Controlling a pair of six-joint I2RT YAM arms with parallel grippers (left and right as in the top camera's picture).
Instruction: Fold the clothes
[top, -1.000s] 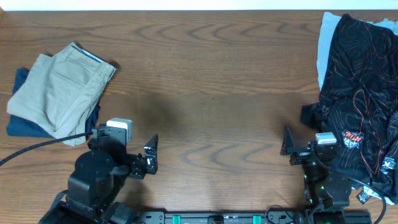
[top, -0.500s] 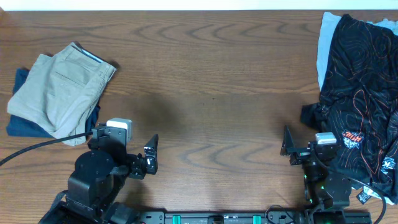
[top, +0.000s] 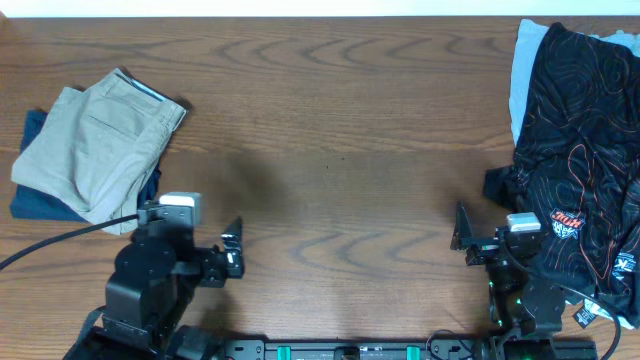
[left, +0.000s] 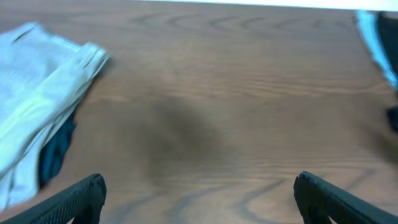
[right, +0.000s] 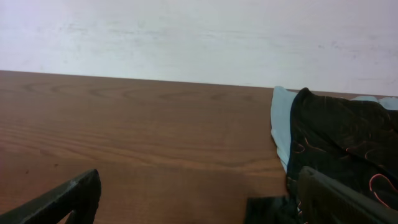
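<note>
Folded khaki shorts (top: 92, 150) lie at the table's left on a folded dark blue garment (top: 30, 200); they also show in the left wrist view (left: 34, 93). A black patterned garment (top: 580, 150) lies heaped at the right over a pale blue one (top: 522, 70); both show in the right wrist view (right: 342, 143). My left gripper (top: 232, 250) is open and empty near the front edge, right of the shorts; its fingers show in the left wrist view (left: 199, 199). My right gripper (top: 463, 235) is open and empty beside the black garment, also seen in the right wrist view (right: 199, 199).
The wooden table (top: 340, 130) stretches between the two piles. A black cable (top: 60, 240) runs from the left arm toward the left edge. A white wall (right: 199, 31) stands behind the table's far edge.
My left arm has moved a little left. The right arm and the garments have not moved.
</note>
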